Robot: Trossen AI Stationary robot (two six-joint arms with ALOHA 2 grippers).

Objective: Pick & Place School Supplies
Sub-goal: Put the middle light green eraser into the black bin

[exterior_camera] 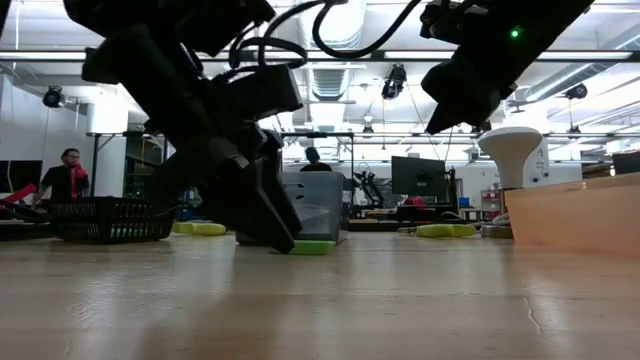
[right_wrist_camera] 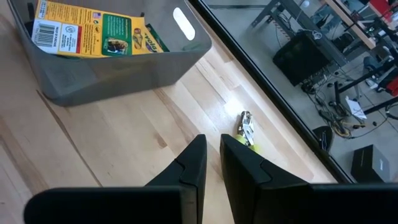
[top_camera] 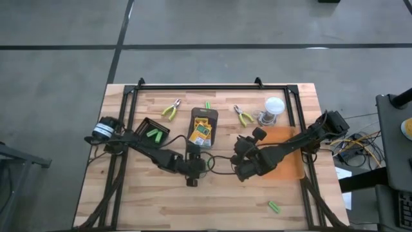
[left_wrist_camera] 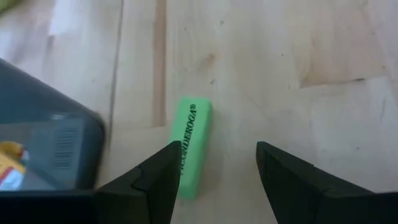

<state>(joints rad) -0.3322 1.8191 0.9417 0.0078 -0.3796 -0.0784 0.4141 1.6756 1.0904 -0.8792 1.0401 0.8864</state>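
Short bright-green stick (left_wrist_camera: 190,145) lay on the wooden desk (left_wrist_camera: 298,56) lengthwise beside one spread left jaw, off-centre, while the right jaws hung together nearby.

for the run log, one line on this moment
left gripper: jaws open over green stick | right gripper: jaws shut, empty | grey tray: holds crayon boxes

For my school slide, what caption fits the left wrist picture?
Open left gripper poised at a green stick lying on the wooden table beside the grey tray.
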